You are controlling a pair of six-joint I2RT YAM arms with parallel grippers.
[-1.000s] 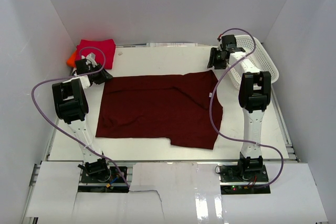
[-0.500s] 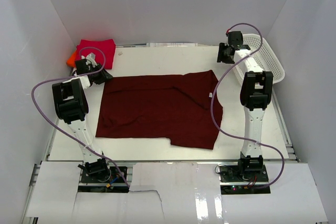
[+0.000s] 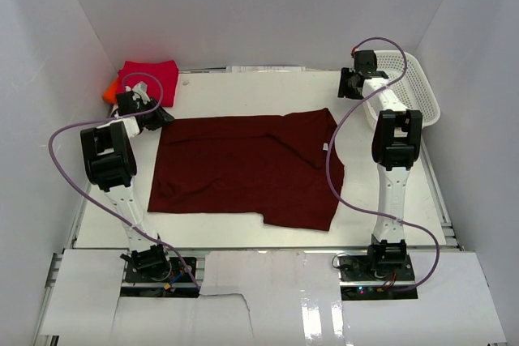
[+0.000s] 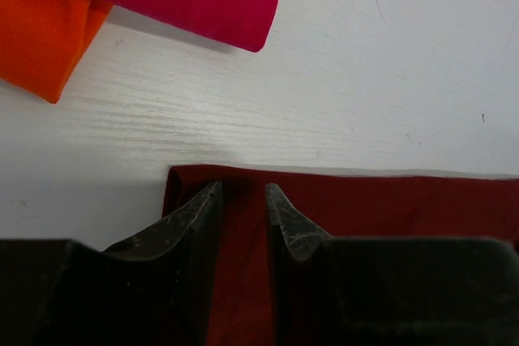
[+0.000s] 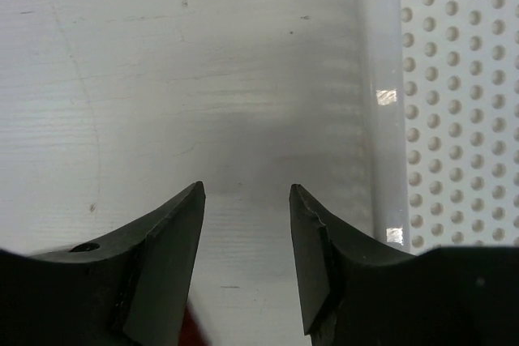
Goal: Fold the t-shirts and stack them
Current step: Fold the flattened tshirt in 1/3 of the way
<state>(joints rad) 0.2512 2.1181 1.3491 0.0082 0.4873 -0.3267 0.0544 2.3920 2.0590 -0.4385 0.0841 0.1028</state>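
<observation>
Where my two bases are bolted, the bench (image 3: 243, 91) is a white board with a faint streaked grain. Just beyond them lies the dark maroon t-shirt (image 3: 243, 168), soft matte cloth spread flat in a rough rectangle, its right part reaching nearer to me as a lower flap. A small white neck label (image 3: 324, 147) shows near its right edge. At the far left corner sits the folded crimson-red t-shirt (image 3: 150, 79), smooth with a rounded corner, lying over the orange t-shirt (image 3: 108, 91). At the far right stands the white plastic basket (image 3: 413, 91), its wall punched with rows of round holes.

Only an edge of the orange one pokes out from under the crimson, so its outline is hidden. My right wrist camera catches a blurred scrap of red low beside one finger that I cannot identify, and the basket is cut off there by the frame.

My left arm reaches forward with its elbow raised and a purple cable (image 3: 57, 151) looping outward. My left pincer (image 4: 243, 190) sits low at the maroon shirt's far left corner, its dark fingers a narrow gap apart, with the cloth flat beneath them and nothing clamped. My right arm stretches farther. My right pincer (image 5: 247, 190) hangs over bare bench just beside the basket, fingers wider apart and empty.
</observation>
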